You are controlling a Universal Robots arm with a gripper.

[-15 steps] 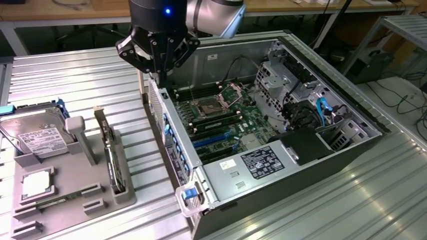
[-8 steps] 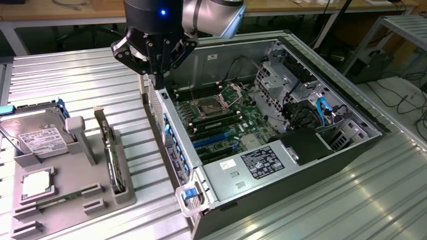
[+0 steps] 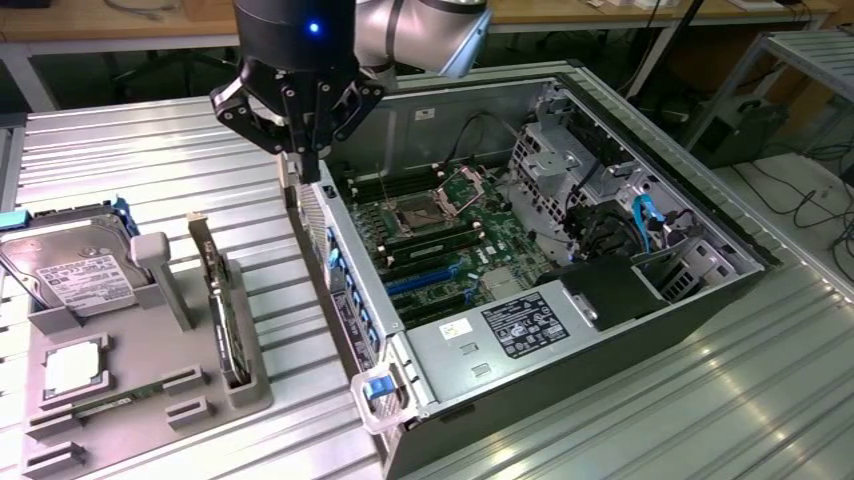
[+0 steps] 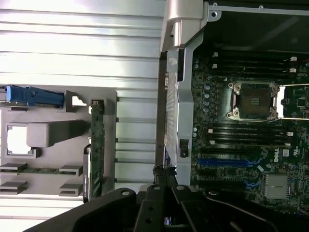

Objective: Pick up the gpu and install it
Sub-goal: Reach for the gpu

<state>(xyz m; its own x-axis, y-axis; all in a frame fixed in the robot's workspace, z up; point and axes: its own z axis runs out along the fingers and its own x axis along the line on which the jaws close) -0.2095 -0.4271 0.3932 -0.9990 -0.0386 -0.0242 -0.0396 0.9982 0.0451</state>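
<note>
The gpu (image 3: 218, 298) is a thin green card standing on edge in a slot of the grey holder (image 3: 147, 405), to the exterior view's left of the computer case. In the wrist view the gpu (image 4: 96, 145) appears edge-on as a narrow green strip. My gripper (image 3: 311, 165) hangs above the far end of the case's left wall, to the right of and beyond the gpu and well apart from it. Its fingers (image 4: 164, 176) are shut together with nothing between them.
The open computer case (image 3: 627, 330) lies on its side, showing the motherboard with an open CPU socket (image 3: 420, 215) and blue expansion slots (image 3: 430, 285). A silver hard drive (image 3: 64, 265) and a small square chip (image 3: 74, 365) also sit in the holder.
</note>
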